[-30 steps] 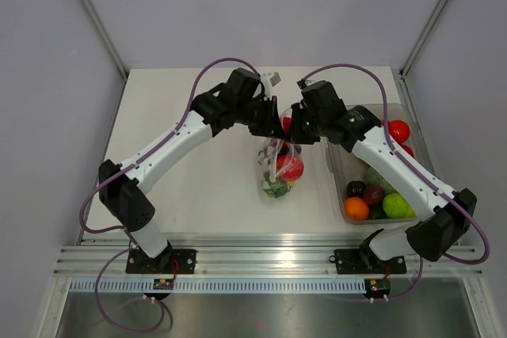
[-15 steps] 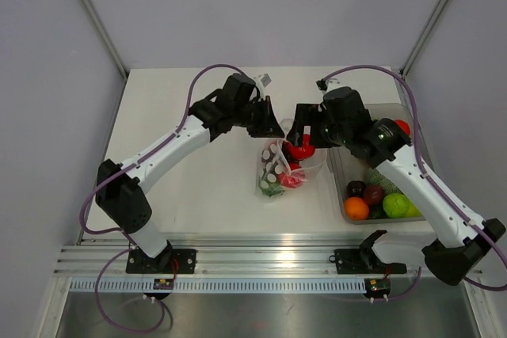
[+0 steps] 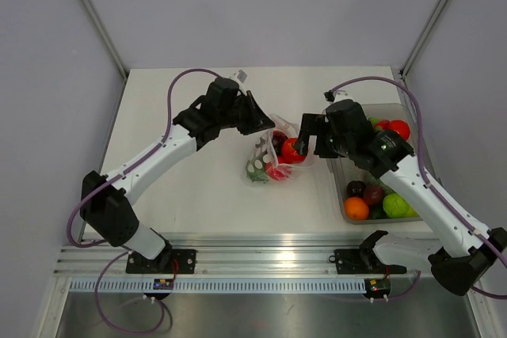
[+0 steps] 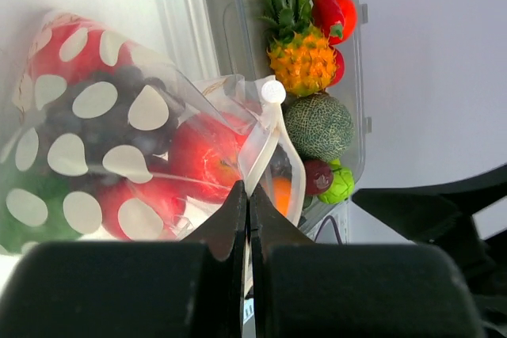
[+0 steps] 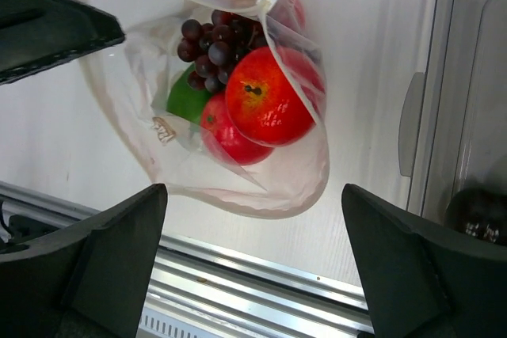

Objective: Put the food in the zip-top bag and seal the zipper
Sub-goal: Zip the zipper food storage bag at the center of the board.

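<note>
Bag (image 3: pixel 268 165) hangs pinched in left claw (image 3: pixel 267 125); right claw (image 3: pixel 308 137) gapes just beside.

Clear, white-dotted zip-top bag (image 5: pixel 277 187) slumped directly under the right hand (image 5: pixel 257 235), mouth unsealed, one edge pinched by the left hand (image 4: pixel 247 195). Inside: red round fruits (image 5: pixel 269 108), a purple grape bunch (image 5: pixel 210 49), a green piece (image 5: pixel 184 100).

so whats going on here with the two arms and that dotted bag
The left pincer is shut on the edge of the zip-top bag, holding its mouth up and open. The right pincer hangs wide open over the bag, holding nothing. Inside the bag lie three red fruits, a grape bunch and a green piece. More toy food sits in the clear tray on the right, and the bag is not yet sealed.
</note>
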Motion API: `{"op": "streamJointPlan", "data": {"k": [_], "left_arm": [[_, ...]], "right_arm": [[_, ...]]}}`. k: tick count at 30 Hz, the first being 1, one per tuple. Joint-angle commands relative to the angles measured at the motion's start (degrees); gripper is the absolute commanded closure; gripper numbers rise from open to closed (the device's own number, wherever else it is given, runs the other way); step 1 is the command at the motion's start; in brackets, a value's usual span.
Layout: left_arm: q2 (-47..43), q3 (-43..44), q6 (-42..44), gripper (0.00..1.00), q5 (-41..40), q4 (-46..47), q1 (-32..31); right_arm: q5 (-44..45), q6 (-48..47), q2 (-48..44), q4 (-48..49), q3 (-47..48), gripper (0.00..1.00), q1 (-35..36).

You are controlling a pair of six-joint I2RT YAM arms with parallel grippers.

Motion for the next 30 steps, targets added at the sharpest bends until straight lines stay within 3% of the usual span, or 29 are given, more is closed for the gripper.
{"op": "streamJointPlan", "data": {"k": [1, 6, 10, 15, 16, 19, 23, 26, 27, 28, 30], "left_arm": [[-4.5, -2.0, -2.8, 1.00, -2.9, 6.7, 0.7], [-5.7, -3.8, -3.1, 1.00, -1.8, 7.2, 1.8], [-6.2, -4.5, -2.9, 1.00, -1.5, 7.2, 2.3], [-6.5, -5.3, -2.9, 1.00, -1.4, 7.4, 3.2], [-6.5, -5.5, -2.9, 1.00, -1.3, 7.5, 3.2], [-6.5, -6.0, -2.8, 1.00, -0.7, 7.7, 3.2], [-7.5, -6.3, -1.5, 1.00, -0.7, 7.3, 2.6], [-8.7, -6.0, 0.5, 0.98, -0.1, 8.8, 0.4], [-8.6, -5.8, 1.8, 0.91, 1.3, 9.5, -0.2], [-8.4, -4.7, 2.6, 0.68, 3.3, 9.2, -0.2], [-8.3, -3.4, 6.3, 0.44, 3.9, 7.5, -0.2]], "right_arm": [[2.8, 1.4, 1.8, 2.0, -1.2, 0.01, 0.4], [5.9, 2.2, 7.2, 2.0, 0.1, 0.04, -0.3], [4.4, 3.8, 9.2, 2.8, -1.5, 0.19, -1.3], [0.6, 5.8, 9.8, 5.3, -4.2, 0.54, -1.3], [0.3, 6.1, 10.0, 5.6, -4.3, 0.74, -1.2], [-0.5, 4.5, 10.5, 6.7, -3.3, 1.00, -1.3], [-1.7, -0.9, 12.7, 10.4, 1.6, 1.00, -1.3], [-9.7, -8.0, 15.5, 14.7, 4.5, 1.00, -2.8], [-14.0, -10.6, 16.5, 15.5, 5.3, 1.00, -3.5], [-15.6, -11.6, 17.4, 16.6, 6.6, 1.00, -4.1], [-21.1, -14.7, 19.6, 18.1, 7.5, 1.00, -5.4]]}}
